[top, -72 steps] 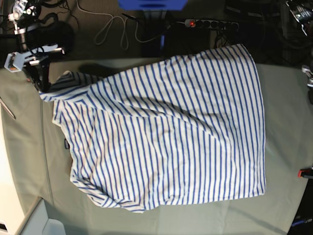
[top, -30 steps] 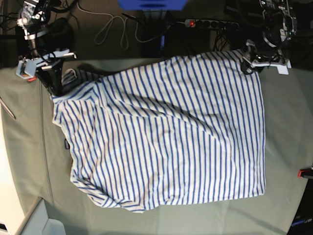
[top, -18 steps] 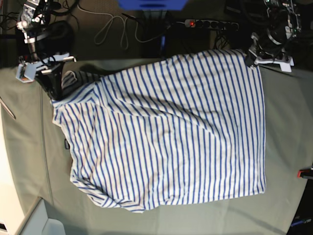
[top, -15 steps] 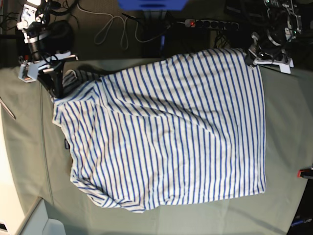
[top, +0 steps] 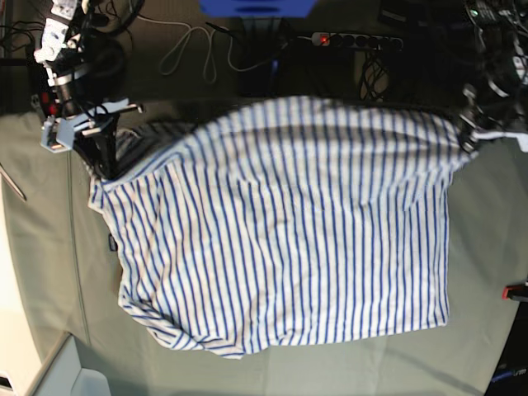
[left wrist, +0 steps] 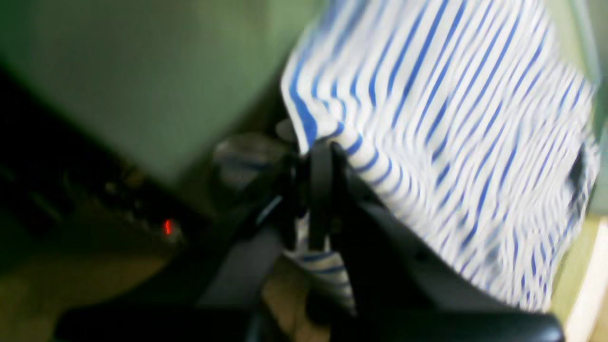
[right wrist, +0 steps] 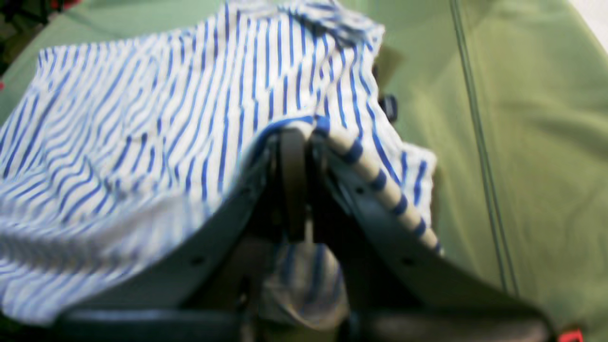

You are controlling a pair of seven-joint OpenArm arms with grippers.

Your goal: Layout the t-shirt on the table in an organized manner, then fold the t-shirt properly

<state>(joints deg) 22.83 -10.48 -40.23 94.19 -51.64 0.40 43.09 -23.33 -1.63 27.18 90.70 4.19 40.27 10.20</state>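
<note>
The t-shirt (top: 285, 227) lies spread over the middle of the counter (top: 487, 239), its far edge lifted between 2 grippers and blurred in the base view. The left gripper (top: 472, 136), at that view's right, has its jaws pinched tight on the shirt's far right corner; its wrist view shows striped cloth (left wrist: 427, 118) squeezed between the dark fingers (left wrist: 320, 190), with a fold trailing below them. The right gripper (top: 101, 161), at the base view's left, has its jaws clamped on the shirt's far left corner; its wrist view shows a rolled striped hem (right wrist: 370, 166) draped over the closed fingers (right wrist: 292, 180). The near hem rests flat on the pale green cover. A power strip (top: 355, 39) with a red light sits beyond the counter's far edge.
</note>
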